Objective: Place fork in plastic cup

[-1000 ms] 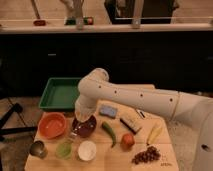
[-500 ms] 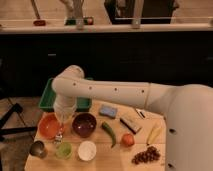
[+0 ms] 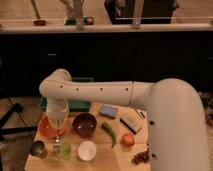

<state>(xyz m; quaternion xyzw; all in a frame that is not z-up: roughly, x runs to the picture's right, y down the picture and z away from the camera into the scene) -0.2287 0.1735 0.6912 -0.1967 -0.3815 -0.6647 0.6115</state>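
My gripper (image 3: 58, 133) hangs from the white arm's wrist at the left of the table, in front of the orange bowl (image 3: 46, 129). It is shut on the fork (image 3: 56, 145), a thin pale sliver that points down from the fingers. The fork's lower end is just above or at the left rim of the plastic cup (image 3: 64, 151), a small pale green cup in the front row. I cannot tell whether the tines are inside the cup.
A shiny metal cup (image 3: 38, 148) stands left of the green cup and a white cup (image 3: 87, 150) right of it. Behind are a dark bowl (image 3: 84, 124), a green pepper (image 3: 110, 133), a blue sponge (image 3: 107, 111), a black-and-white utensil (image 3: 131, 125), a red fruit (image 3: 128, 140), grapes (image 3: 141, 157) and a green tray (image 3: 80, 105).
The arm has swung left, from over the dark bowl to the orange bowl, and the gripper has stayed at about the same height with the fork.
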